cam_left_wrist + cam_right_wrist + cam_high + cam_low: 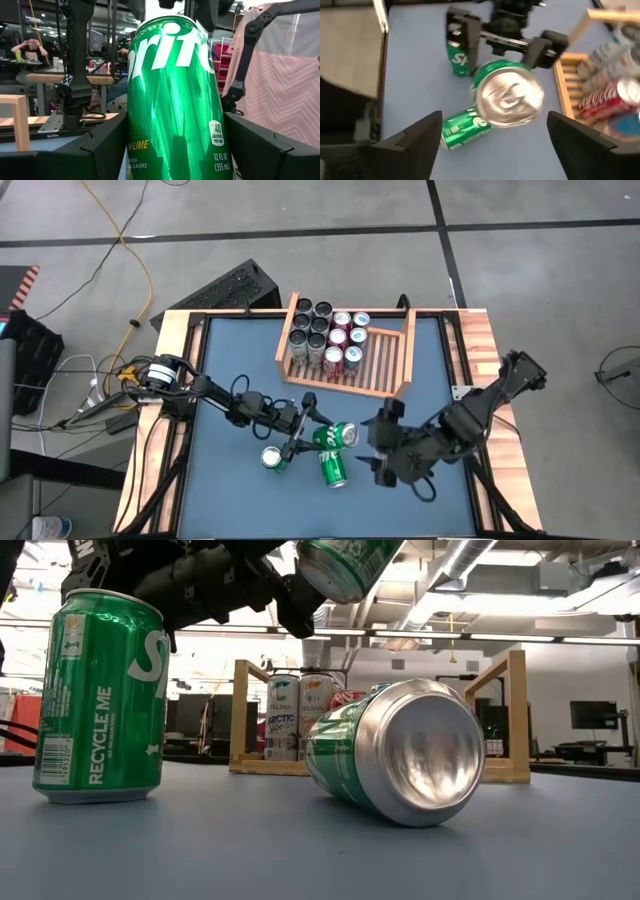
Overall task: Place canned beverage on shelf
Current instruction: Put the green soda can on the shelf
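The blue worktop (230, 490) carries the light wooden shelf (405, 355) at its far middle, its slatted base holding a cluster of upright cans (326, 335) packed into the left part, dark ones to the left and red ones beside them.

The left gripper (318, 432) reaches in over the middle of the worktop, in front of the shelf. Its fingers (105, 150) stand wide and pinch a green Sprite can (335, 436) by its sides, holding it lifted off the surface and tipped on its side.

The right gripper (380, 448) sits just beside that can's end, its fingers (415, 137) spread apart with nothing between them, facing the can's silver top.

Below the held can, a second green can (333, 469) lies on its side on the worktop. A third green can (273, 459) stands upright near it, to the left.
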Action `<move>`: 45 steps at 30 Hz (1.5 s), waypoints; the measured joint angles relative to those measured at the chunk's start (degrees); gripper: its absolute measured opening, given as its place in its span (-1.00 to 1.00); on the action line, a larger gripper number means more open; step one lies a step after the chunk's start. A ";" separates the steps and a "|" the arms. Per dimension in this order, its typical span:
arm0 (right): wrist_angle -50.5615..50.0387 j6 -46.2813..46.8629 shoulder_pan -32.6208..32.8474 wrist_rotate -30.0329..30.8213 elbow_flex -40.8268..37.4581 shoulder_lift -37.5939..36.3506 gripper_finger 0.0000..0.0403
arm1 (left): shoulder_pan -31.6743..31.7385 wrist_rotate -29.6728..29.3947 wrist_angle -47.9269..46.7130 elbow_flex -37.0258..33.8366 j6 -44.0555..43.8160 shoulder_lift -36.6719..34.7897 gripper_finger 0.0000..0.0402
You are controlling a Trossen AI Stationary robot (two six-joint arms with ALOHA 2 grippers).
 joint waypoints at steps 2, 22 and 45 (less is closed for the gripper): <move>-1.29 6.22 -1.65 -1.11 0.79 -0.09 0.81 | 0.00 -0.14 0.00 0.00 0.05 0.02 0.41; -0.43 26.67 -7.07 -9.10 0.02 1.64 0.86 | -0.07 -2.41 -0.44 -0.05 2.34 0.15 0.41; -3.33 37.56 -2.47 3.89 -0.07 0.59 0.86 | -1.33 -12.26 -0.68 0.11 5.92 0.02 0.41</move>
